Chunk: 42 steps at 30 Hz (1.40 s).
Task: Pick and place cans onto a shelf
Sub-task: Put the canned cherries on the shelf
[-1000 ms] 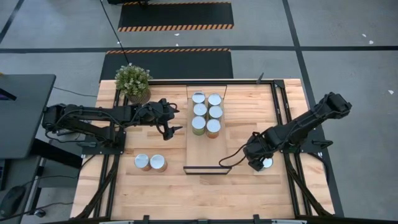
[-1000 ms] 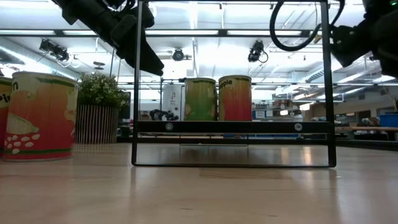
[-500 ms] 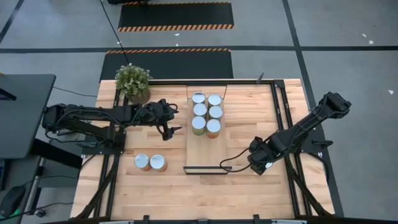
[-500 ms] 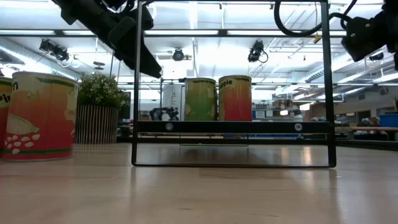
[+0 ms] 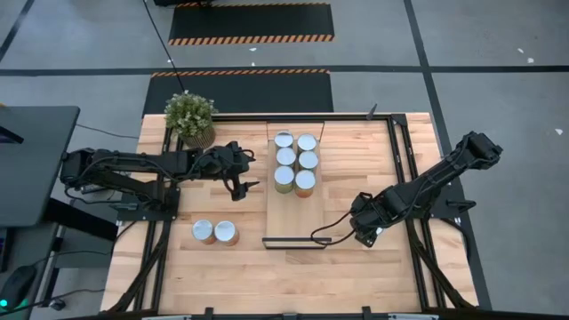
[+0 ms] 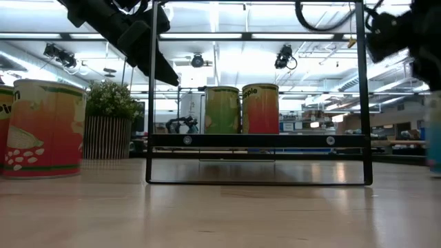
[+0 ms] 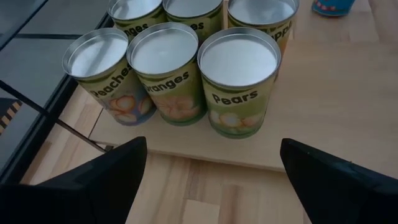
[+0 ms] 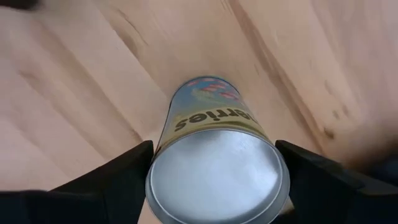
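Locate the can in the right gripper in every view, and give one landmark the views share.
High view: hidden under the right gripper, right of the shelf.
Low view: can cut off at the right edge.
Left wrist view: not in it.
Right wrist view: can centred between the fingers.
Shared landmark: the shelf, in the high, low and left wrist views.

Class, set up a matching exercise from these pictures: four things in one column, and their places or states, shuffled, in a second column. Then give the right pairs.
Things
1. right hand
2. left hand
3. potted plant
4. two cans off the shelf

Places or states
A. at the table's far left corner
B. shut on a can right of the shelf
C. side by side on the table left of the shelf
D. open, facing the six cans on the shelf

Pairs: 1-B, 2-D, 3-A, 4-C
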Each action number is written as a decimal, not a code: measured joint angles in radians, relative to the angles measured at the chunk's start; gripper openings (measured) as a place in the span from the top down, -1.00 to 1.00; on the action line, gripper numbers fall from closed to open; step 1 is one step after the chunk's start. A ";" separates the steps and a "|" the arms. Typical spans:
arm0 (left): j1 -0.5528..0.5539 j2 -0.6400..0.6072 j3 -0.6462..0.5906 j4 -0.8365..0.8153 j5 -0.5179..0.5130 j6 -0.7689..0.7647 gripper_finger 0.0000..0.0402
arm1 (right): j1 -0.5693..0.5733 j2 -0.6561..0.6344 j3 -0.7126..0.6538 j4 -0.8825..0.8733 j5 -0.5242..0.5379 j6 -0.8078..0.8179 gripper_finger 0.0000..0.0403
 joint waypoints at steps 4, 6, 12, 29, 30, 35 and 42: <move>0.000 0.000 0.000 0.001 0.000 0.002 -0.87 | -0.030 0.000 0.054 0.003 0.057 -0.071 -0.63; 0.000 0.000 0.000 0.002 0.000 -0.010 -0.87 | -0.047 0.000 0.081 0.005 0.089 -0.092 -0.62; -0.023 0.033 -0.062 0.101 0.000 -0.055 -0.87 | -0.066 0.004 0.113 0.019 0.151 -0.173 -0.62; -0.046 0.042 -0.137 0.194 -0.011 -0.171 -0.87 | -0.150 0.064 0.245 0.037 0.181 -0.413 -0.62; -0.046 0.042 -0.137 0.193 -0.011 -0.175 -0.87 | -0.151 0.085 0.277 0.023 0.181 -0.433 -0.62; -0.046 0.042 -0.137 0.196 -0.011 -0.196 -0.87 | -0.164 0.204 0.449 -0.064 0.202 -0.573 -0.62; -0.046 0.042 -0.137 0.196 -0.011 -0.196 -0.87 | -0.206 0.335 0.649 -0.103 0.183 -0.830 -0.63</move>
